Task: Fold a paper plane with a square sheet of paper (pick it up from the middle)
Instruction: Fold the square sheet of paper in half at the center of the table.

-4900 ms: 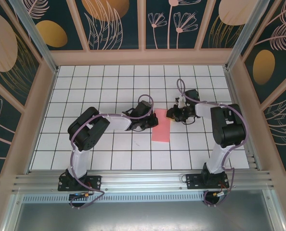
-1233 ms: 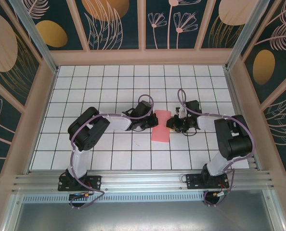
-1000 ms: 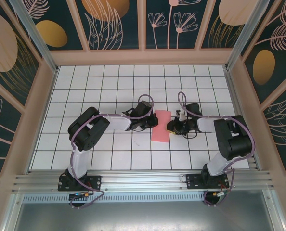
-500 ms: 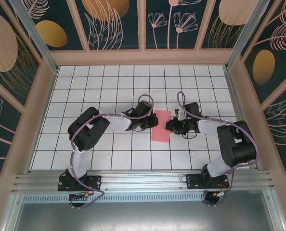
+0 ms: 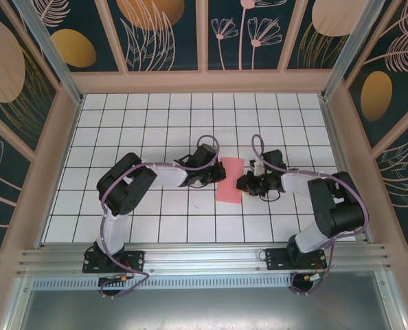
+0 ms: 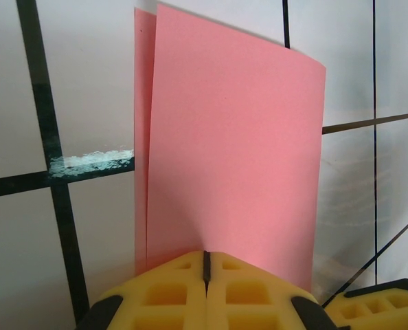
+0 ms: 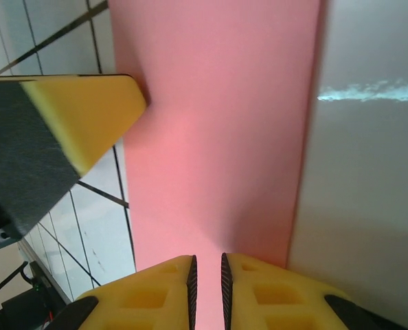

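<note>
- Where the two arms meet, a little toward 4 o'clock from the middle of the white tiled table (image 5: 121, 124), the sheet of paper (image 5: 229, 180) lies doubled over. It forms a narrow pink rectangle with its long side running 12 to 6 o'clock.
- Left gripper (image 5: 214, 180) is at the paper's 9 o'clock edge. Right gripper (image 5: 243, 183) is at its 3 o'clock edge, facing the left one across the sheet.
- From above, the black gripper bodies cover both edges, so the contact itself cannot be read there.
- Left wrist view: yellow pads (image 6: 166, 292) pressed together with a hairline seam between them, pressing down on top of the paper.
- Same view: two layers show, the lower one peeking out as a thin strip at 9 o'clock. A yellow pad of the right gripper sits in the 5 o'clock corner.
- Right wrist view: yellow pads (image 7: 156, 289) nearly together, pink showing in the narrow slot, held over the paper. A pad of the left gripper (image 7: 80, 113) touches the far edge at 10 o'clock.
- White scuff (image 6: 91, 161) on a black grid line, just beside the paper.
- Surroundings: peach-framed walls (image 5: 12, 103) with dark floral panels, and an aluminium rail (image 5: 204, 260) at 6 o'clock carrying both bases.
</note>
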Controlling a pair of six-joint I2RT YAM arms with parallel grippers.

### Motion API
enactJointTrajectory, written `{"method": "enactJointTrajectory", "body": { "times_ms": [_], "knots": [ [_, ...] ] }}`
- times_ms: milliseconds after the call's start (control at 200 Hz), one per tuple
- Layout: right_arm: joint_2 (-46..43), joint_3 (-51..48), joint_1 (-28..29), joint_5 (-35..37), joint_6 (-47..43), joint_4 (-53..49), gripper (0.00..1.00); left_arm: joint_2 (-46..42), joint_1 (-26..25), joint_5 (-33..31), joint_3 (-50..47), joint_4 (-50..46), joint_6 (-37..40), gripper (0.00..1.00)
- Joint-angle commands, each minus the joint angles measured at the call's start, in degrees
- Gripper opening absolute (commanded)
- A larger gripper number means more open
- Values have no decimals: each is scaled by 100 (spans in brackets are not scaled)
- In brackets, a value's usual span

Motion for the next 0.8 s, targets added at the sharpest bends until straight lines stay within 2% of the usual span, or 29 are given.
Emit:
{"method": "enactJointTrajectory", "body": {
  "times_ms": [0,255,570,796],
  "knots": [
    [-266,67,36,-14,99,-77,20,292,-21,-163,-226,-744,83,3],
    [-241,-185,217,-110,178,11,20,263,-20,-169,-257,-747,99,3],
    [-102,-493,278,263,84,-151,19,258,-27,-154,-323,-667,72,3],
    [-880,-670,488,-97,332,-113,20,266,-33,-142,-290,-663,81,3]
  ]
}}
